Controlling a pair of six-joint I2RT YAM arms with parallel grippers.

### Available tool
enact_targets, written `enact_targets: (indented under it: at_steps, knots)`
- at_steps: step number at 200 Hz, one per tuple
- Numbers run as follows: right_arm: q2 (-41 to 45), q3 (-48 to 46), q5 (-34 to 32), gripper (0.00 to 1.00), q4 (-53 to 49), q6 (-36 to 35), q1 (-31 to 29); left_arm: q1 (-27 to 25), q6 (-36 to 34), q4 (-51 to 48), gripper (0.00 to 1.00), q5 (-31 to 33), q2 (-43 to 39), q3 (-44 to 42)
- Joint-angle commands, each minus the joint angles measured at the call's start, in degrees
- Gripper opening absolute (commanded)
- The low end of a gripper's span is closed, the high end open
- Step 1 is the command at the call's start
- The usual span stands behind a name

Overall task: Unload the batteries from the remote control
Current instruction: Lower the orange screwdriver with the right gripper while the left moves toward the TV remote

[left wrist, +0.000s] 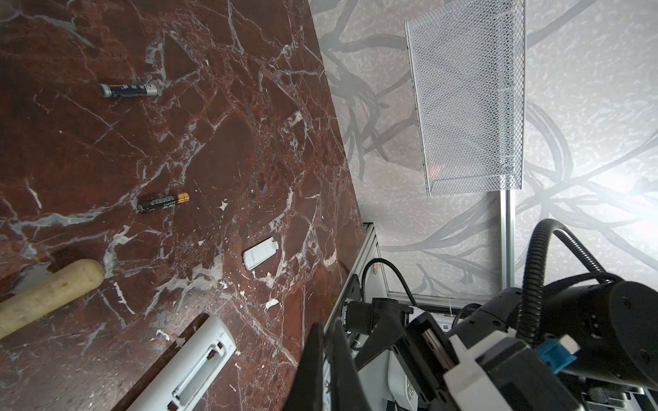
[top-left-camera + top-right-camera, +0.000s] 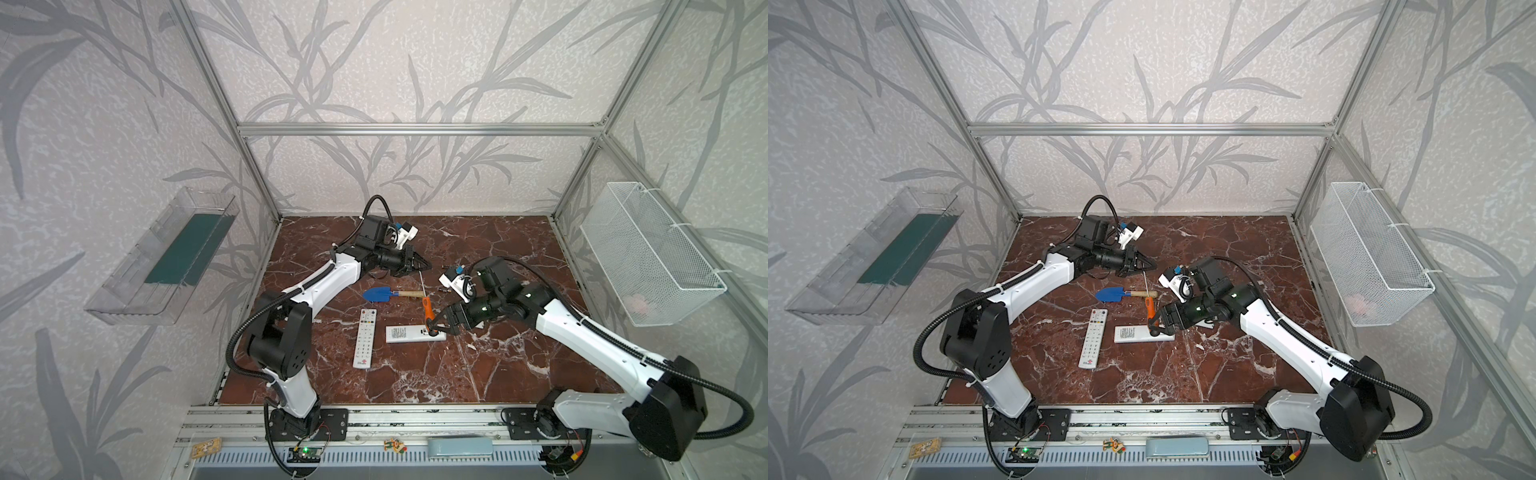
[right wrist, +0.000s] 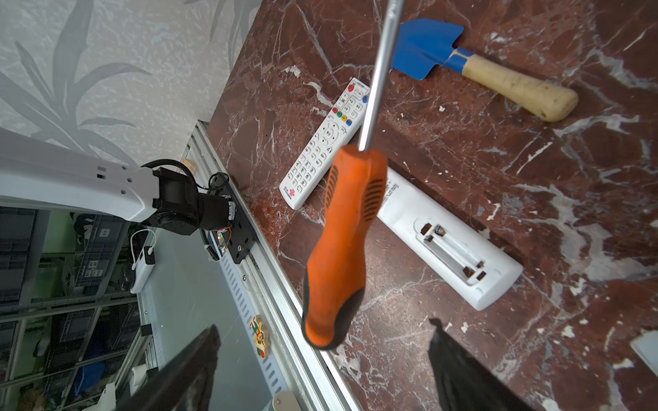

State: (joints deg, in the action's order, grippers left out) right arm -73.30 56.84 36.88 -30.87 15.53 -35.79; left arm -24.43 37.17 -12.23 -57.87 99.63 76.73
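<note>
The table (image 2: 478, 374) was a red-brown marble top with white veins. Grey leaf wallpaper and aluminium bars closed it in. The open remote (image 2: 405, 333) lay face down on it, its battery bay uncovered, with only the metal contacts showing inside. Two batteries (image 1: 163, 203) lay on the marble beyond the open remote, towards the back wall, apart from it and from each other. A small white cover (image 1: 260, 253) lay near the open remote.

The right gripper (image 3: 322, 325) was over the bay end of the open remote. Its jaws stood wide, and the handle end of an orange screwdriver (image 3: 341, 242) was between them with a gap on each side. The left gripper (image 2: 426, 263) was further back than the open remote, its jaws pressed together on the end of the screwdriver's metal shaft.
</note>
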Motion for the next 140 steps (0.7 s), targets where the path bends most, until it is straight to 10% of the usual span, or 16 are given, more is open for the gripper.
enact_targets:
  at_steps: [1,140]
  knots:
    - [-1.19,0.52,-0.76,0.86,3.29,0.88,-0.98,-0.1,1.25,2.12,0.0,-2.21,-0.98,-0.42]
    - [-4.84,-0.02,-1.53,0.33,7.24,5.06,-2.62,-0.18,0.01,0.87,0.0,-0.52,-1.9,-1.32]
